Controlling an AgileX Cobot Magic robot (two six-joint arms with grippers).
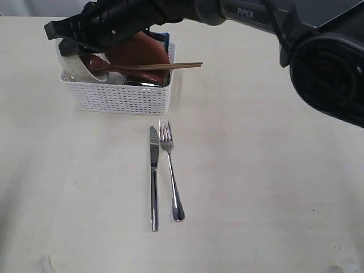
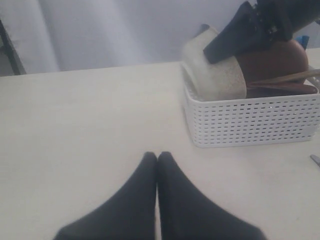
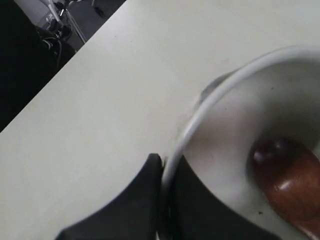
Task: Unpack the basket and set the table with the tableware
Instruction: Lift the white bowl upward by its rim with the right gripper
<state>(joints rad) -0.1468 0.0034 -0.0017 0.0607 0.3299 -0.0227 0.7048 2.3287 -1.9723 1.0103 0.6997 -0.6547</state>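
My right fingers (image 3: 137, 200) are almost shut on the rim of the off-white bowl (image 3: 235, 125). One finger is outside the wall and the other inside, with the thin rim pinched between them. The dark red-brown spoon (image 3: 290, 185) lies with its head inside the bowl. In the exterior view the bowl leans at the left end of the white basket (image 1: 125, 96), next to the brown wooden plate (image 1: 139, 51). The chopsticks (image 1: 170, 66) stick out over the basket's right rim. My left fingers (image 2: 135, 200) are pressed together over the worktop (image 1: 256, 170) and hold nothing. The knife (image 1: 154, 176) and the fork (image 1: 170, 170) lie side by side on the worktop, near the basket.
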